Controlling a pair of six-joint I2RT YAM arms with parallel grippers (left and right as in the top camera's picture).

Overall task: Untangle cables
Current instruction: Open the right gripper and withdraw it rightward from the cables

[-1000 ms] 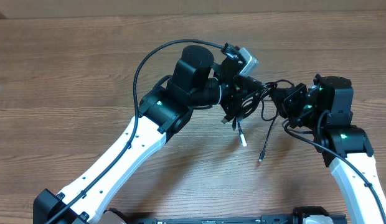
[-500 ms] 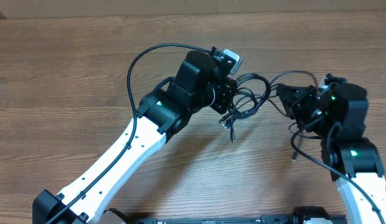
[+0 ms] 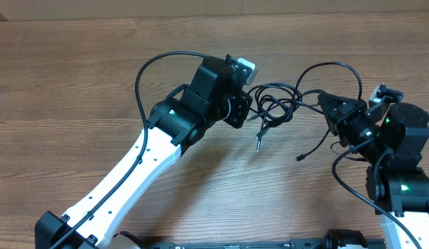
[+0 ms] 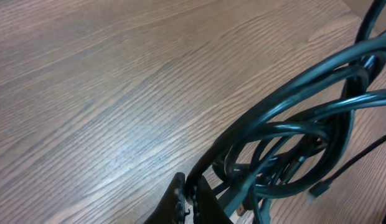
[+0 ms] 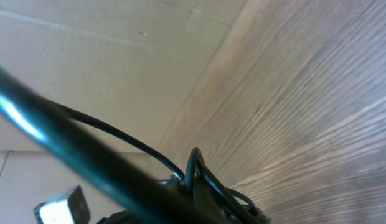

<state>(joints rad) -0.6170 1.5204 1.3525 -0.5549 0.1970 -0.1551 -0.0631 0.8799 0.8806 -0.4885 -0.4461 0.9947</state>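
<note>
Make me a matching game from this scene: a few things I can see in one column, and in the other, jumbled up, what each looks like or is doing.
Column one
1. left claw
2. right claw
3. cables
4. table

Column two
A. brown wood grain
B. shut on the tangle's right end
C. black loops strung between both claws
D. shut on the tangle's left end

Pairs: 1-D, 2-B, 3-C, 4-A
</note>
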